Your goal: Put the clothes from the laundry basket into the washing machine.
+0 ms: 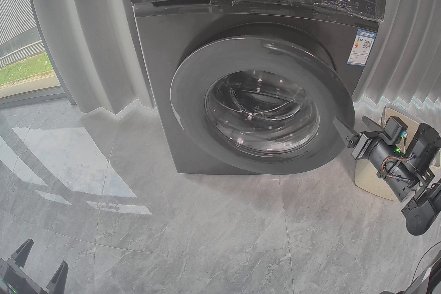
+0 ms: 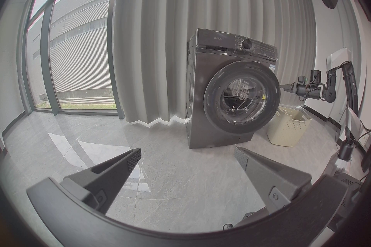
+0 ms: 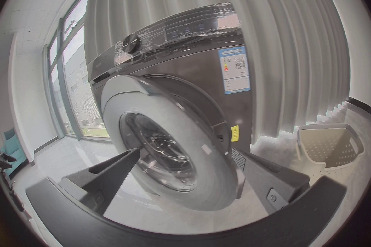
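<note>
The dark grey washing machine (image 1: 151,33) stands against the curtain, its round glass door (image 1: 193,88) swung a little ajar. My right gripper (image 1: 351,126) is at the door's right edge, open. In the right wrist view its fingers (image 3: 116,166) straddle the rim of the door (image 3: 216,182), which lies between them (image 3: 184,155). The beige laundry basket (image 1: 367,178) sits on the floor right of the machine, partly behind my right arm; I see its perforated inner walls (image 3: 332,143). My left gripper (image 1: 42,258) hangs low at the near left, open and holding nothing (image 2: 187,155).
Grey tiled floor (image 1: 206,226) spreads in front of the machine. A pleated white curtain (image 1: 87,33) hangs behind it, with a tall window (image 1: 23,60) at the far left. The basket (image 2: 288,126) stands close to the machine's right side.
</note>
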You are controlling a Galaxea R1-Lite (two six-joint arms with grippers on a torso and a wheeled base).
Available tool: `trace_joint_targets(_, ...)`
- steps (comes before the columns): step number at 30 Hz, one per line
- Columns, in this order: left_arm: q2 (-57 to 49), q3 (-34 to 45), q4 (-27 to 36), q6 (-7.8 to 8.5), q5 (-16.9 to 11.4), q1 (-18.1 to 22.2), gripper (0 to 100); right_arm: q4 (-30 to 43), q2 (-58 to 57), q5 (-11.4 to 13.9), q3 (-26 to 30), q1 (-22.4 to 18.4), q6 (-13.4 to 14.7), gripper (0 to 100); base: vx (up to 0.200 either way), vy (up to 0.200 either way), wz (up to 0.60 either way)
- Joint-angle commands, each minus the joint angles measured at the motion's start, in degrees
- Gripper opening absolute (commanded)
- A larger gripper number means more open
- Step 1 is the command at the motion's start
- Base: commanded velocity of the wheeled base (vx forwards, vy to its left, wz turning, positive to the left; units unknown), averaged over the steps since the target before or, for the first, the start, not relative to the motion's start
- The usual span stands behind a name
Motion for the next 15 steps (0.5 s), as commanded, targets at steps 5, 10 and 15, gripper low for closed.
trace_joint_targets(5, 0.09, 1.01, 0.00, 0.01, 0.04, -0.02, 100, 0.02, 0.90, -0.14, -1.68, -0.11, 0.14, 100, 0.000, -0.080, 0.00)
trace_joint_targets(10, 0.09, 1.01, 0.00, -0.17, 0.13, -0.02, 100, -0.07, 1.08, -0.76, -1.95, -0.11, 0.14, 100, 0.000, 0.000, 0.00)
trace_joint_targets(15, 0.09, 1.01, 0.00, -0.52, 0.04, -0.02, 100, -0.07, 0.99, -1.11, -2.12, -0.11, 0.14, 100, 0.160, 0.000, 0.00)
